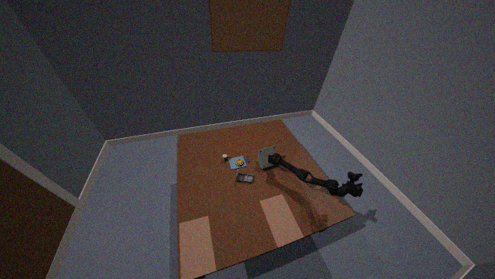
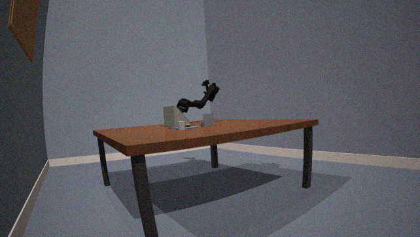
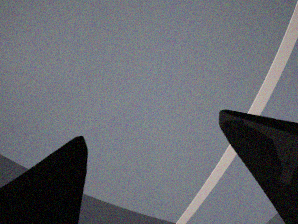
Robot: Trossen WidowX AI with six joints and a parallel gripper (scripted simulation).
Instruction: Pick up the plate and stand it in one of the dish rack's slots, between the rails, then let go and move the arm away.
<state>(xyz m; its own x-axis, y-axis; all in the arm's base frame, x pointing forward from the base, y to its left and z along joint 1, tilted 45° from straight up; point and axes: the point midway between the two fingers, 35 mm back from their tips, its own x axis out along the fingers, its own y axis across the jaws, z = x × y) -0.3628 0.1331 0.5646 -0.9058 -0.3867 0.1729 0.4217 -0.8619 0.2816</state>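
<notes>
A small round yellow plate lies flat on a blue mat. The dish rack stands a short way from the mat. It looks grey and boxy in the exterior view, and its separate slots are too small to make out. My gripper is open, with nothing between its fingers in the wrist view. It is raised high, out by the table's edge, well away from the plate and the rack. The wrist view shows only floor, baseboard and wall beyond the fingertips.
A small white cup stands beside the mat. A small blue object lies at the mat's other side. A grey block stands by the base end of my black arm, which stretches over the brown table.
</notes>
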